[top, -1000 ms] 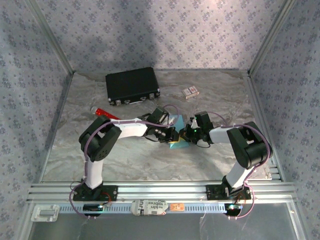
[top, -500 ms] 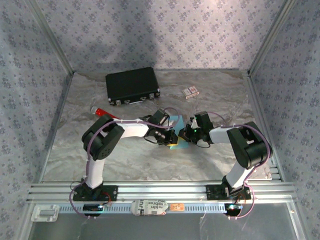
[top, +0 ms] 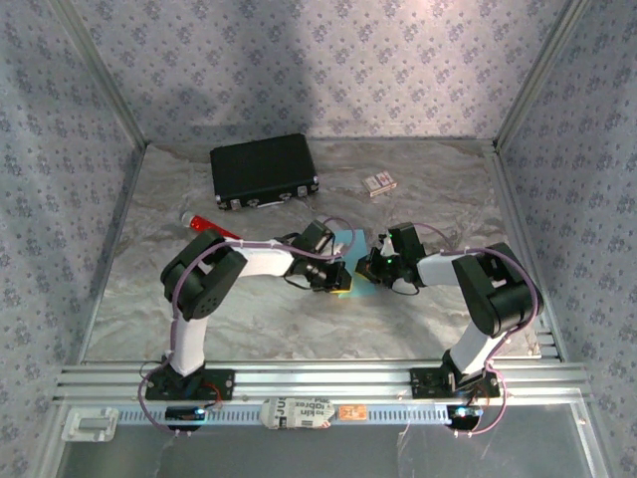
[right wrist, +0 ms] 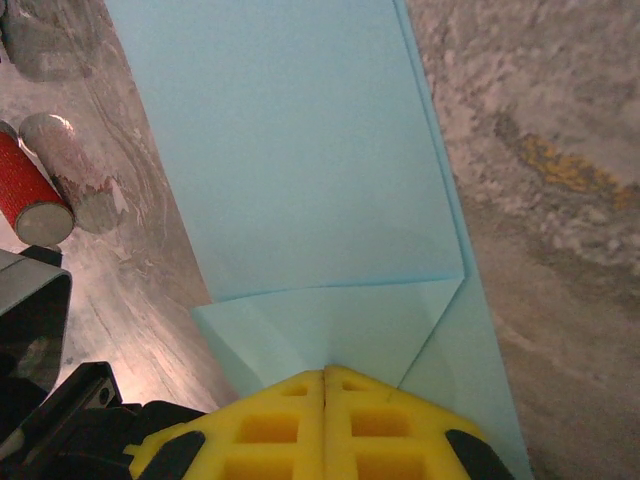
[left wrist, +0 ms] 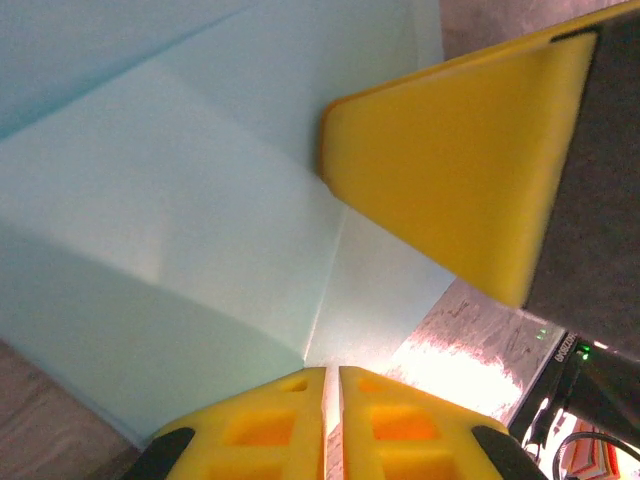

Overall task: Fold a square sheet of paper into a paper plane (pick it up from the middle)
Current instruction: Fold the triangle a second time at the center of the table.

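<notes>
Left gripper (left wrist: 325, 374) slightly open at thin light cyan-blue creased paper sheet (left wrist: 170, 210), right gripper (right wrist: 325, 372) pressing it, jaws fully together.

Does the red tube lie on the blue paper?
No, the red tube lies on the table, apart from the left edge of the paper.

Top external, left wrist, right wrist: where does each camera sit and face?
Top external: above and behind the bases, looking down on the marbled table; left arm and right arm show.
Left wrist: on the left arm, looking past its slightly open yellow jaws at the folded light cyan-blue paper sheet.
Right wrist: past its shut jaws, along the same paper.
Shared: the paper.
</notes>
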Available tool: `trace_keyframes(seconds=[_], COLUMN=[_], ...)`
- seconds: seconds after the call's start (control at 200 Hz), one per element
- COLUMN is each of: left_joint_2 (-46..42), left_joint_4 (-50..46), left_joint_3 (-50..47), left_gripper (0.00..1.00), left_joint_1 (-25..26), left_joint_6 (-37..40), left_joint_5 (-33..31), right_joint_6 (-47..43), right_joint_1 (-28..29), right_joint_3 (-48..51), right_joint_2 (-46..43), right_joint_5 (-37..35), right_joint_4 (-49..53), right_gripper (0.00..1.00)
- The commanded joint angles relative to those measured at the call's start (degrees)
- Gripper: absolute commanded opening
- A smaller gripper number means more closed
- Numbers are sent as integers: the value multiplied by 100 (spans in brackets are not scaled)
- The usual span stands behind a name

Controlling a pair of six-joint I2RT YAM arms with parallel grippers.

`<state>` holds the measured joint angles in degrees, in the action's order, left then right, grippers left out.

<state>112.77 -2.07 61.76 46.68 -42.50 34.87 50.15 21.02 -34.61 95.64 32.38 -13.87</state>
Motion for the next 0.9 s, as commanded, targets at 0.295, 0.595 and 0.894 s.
trace_keyframes(seconds=[0.295, 0.595, 0.894], left_joint_2=[-503, -1118, -950], left_joint_4=[-327, -337, 48], left_joint_3=[-733, -969, -272], left_gripper=[10, 6, 7], left_joint_1=[40, 49, 1], left_joint_6=[167, 305, -68], left_joint_5=[-229, -418, -81], right_joint_6=[-135, -111, -58], right_joint_1=[-146, -147, -148], right_joint_3=[239, 235, 233], right_joint_2=[44, -30, -56], right_joint_5=[-366, -353, -338], right_joint_4=[621, 631, 563], right_gripper=[1, 1, 1])
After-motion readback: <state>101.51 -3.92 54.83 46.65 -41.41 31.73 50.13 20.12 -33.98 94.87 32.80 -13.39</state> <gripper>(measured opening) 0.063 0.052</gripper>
